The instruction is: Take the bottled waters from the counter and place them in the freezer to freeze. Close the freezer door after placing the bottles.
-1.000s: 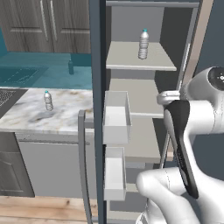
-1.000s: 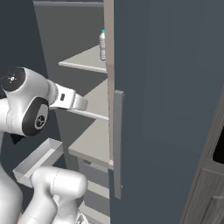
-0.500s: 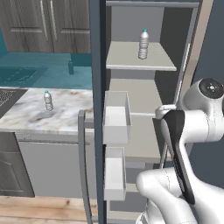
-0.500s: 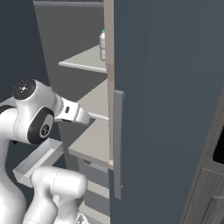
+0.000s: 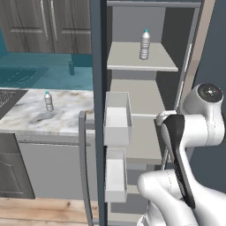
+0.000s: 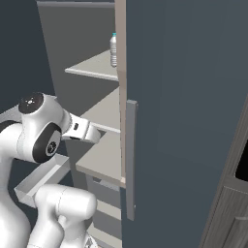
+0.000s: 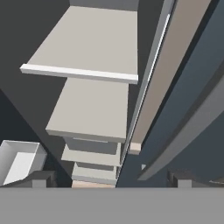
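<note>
Your gripper [image 7: 111,177] is wide open and holds nothing; you can see its two dark tips far apart at the bottom of the hand view, with only bare shelves [image 7: 94,107] past them. One bottle [image 5: 144,44] already stands upright on the top shelf [image 5: 141,59] of the freezer [image 6: 97,160], well above your hand and deeper in. It looks like a good spot, back from the edge, so it should not tip out when the door shuts. The other bottle [image 5: 48,101] stands on the counter [image 5: 26,117], far off to the left of your hand, on the other side of the open freezer door [image 5: 98,110]. The door is swung out toward you, and its white bins [image 5: 117,120] sit just to the left of your hand, so I think you must come back out and go around the door to reach that bottle. The left base view shows you the counter and the bottle waiting there. The right base view shows the bottle [image 6: 113,50] on the top shelf from the side, and your wrist tucked in by the middle shelf. The hand view shows the shelves below your hand and a bin [image 7: 19,159] low on the left.
</note>
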Tool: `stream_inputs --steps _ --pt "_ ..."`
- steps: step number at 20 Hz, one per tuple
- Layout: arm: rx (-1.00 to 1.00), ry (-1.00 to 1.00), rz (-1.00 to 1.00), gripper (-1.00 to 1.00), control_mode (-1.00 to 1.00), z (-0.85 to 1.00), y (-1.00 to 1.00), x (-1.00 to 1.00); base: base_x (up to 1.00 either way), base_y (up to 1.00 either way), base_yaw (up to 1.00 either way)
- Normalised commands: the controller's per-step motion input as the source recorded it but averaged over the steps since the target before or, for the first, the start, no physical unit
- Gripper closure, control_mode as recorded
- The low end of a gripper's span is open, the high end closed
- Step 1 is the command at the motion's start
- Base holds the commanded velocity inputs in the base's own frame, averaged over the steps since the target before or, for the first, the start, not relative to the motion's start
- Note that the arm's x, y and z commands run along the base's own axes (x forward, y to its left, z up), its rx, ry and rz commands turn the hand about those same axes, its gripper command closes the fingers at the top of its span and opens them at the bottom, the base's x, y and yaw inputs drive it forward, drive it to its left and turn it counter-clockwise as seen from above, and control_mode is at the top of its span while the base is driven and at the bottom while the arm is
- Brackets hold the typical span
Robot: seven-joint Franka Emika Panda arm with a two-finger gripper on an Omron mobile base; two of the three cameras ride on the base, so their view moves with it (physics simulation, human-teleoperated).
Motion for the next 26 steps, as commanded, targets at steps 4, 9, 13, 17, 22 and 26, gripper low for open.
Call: stream_inputs --steps 4,9,13,17,22,26 --pt "0.0 0.0 0.0 -1.0 -1.0 0.0 0.0 0.0 0.0 0.0 0.0" --pt "0.0 0.0 0.0 -1.0 -1.0 0.0 0.0 -0.02 0.0 0.0 0.0" --pt "0.0 0.0 0.0 -1.0 1.0 0.0 0.0 -0.11 -0.19 0.0 0.0" --pt "0.0 0.0 0.0 -1.0 1.0 0.0 0.0 0.0 -0.45 0.0 0.0" --pt "0.0 0.0 0.0 -1.0 1.0 0.0 0.0 0.0 -0.44 0.01 0.0" --pt "0.0 0.0 0.0 -1.0 1.0 0.0 0.0 0.0 -0.49 0.11 0.0"
